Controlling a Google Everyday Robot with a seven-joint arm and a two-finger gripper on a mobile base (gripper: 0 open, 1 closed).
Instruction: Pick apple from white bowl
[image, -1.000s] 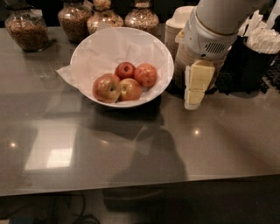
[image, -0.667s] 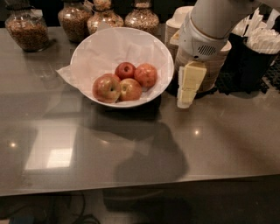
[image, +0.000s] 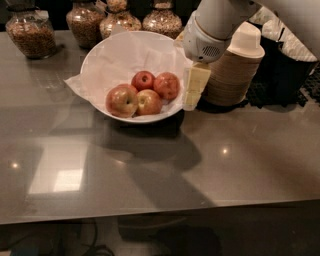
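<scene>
The white bowl (image: 115, 55), lined with crinkled white paper, stands at the back middle of the grey counter. In it lie several apples. The evenly orange-red apple (image: 167, 85) is at the right side. A smaller dark red apple (image: 143, 80) is behind, and two yellower blushed apples (image: 122, 100) (image: 149, 102) are in front. My gripper (image: 192, 95) hangs just right of the bowl's right rim, cream fingers pointing down, close beside the orange-red apple and holding nothing I can see.
Several glass jars of grains (image: 34, 34) line the back edge. A stack of beige disposable bowls with a white lid (image: 235, 70) stands right of the gripper. A dark container (image: 287, 70) sits at the far right.
The gripper has moved left, from beside the stacked bowls to the white bowl's right rim. The apples have not moved.
</scene>
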